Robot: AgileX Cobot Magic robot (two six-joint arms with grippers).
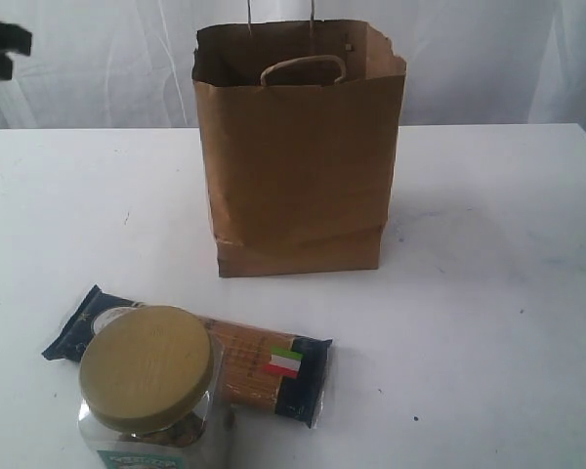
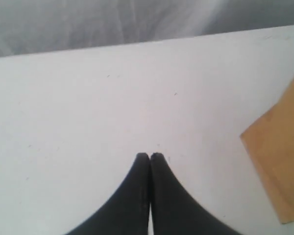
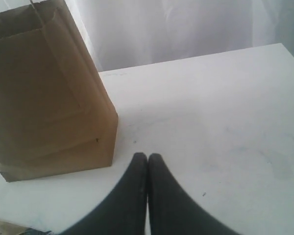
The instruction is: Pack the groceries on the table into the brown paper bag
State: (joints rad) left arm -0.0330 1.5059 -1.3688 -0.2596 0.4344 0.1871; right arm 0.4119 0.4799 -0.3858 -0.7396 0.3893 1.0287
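Nearest me, jar (image 1: 146, 391) and spaghetti packet (image 1: 264, 366); farther back, upright paper bag (image 1: 298, 166). My left gripper (image 2: 150, 155) and right gripper (image 3: 147, 155) are closed, empty.

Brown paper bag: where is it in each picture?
Exterior view: brown paper bag stands upright mid-picture, behind the jar.
Left wrist view: only a tan corner at the edge, probably it.
Right wrist view: big, beside the right gripper.
Shared landmark: white table.

R pincer (image 3: 147, 155) shut, prob. above table (image 3: 225, 107), near brown paper bag (image 3: 44, 98).
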